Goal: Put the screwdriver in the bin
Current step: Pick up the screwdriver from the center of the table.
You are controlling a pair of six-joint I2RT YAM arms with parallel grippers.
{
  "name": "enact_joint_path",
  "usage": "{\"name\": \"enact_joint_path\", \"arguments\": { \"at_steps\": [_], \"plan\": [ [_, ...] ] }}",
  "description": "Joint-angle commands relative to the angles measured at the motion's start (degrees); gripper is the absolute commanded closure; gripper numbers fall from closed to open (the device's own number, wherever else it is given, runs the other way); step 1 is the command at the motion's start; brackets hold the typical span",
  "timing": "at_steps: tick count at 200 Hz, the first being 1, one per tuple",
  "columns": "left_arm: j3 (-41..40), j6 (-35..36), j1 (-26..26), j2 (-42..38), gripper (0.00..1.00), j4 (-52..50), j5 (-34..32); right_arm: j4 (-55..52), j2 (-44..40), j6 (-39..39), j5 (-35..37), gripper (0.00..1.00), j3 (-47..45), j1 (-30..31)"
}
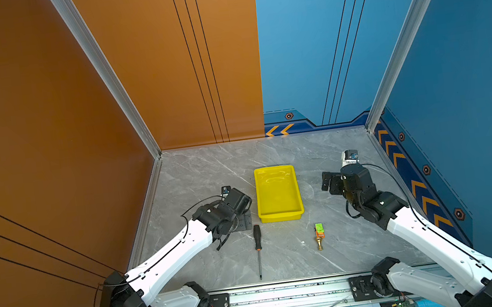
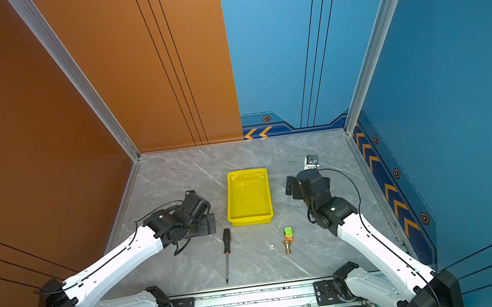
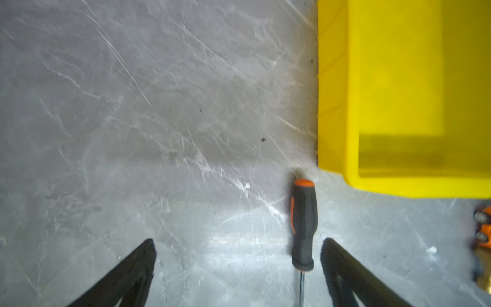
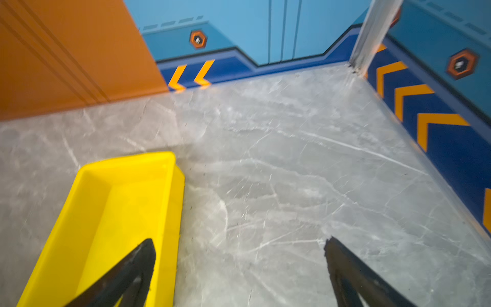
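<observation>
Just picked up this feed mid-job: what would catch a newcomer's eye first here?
The bright yellow bin, empty, in the middle of the grey table. Just off its near left corner lies the screwdriver, handle toward the bin, with the open left gripper hanging close above that handle.

Grey marble-look desk [image 1: 208, 171], boxed in by matte orange wall panels [image 1: 27, 123] and blue wall panels [image 1: 465, 54] with orange chevrons [image 1: 417, 185].
</observation>
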Motion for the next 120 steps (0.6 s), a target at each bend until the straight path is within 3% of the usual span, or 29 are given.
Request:
{"name": "enact_joint_path", "arguments": {
  "at_steps": [1,60,120],
  "plan": [
    [1.3,-5.1,-2.9,0.1,0.02,-6.7,1.8,-6.9,0.5,-2.1,-2.5,0.0,2.8,5.5],
    [2.3,-6.1,-6.5,9.2,0.02,-6.5,4.4,-7.5,0.8,-9.0,-9.6,0.0,1.2,17.3],
    [5.1,-4.5,-5.8,16.8,0.06,0.1,7.6,-12.4,-5.0,-11.2,-11.1,0.0,-1.3,22.3]
  ]
}}
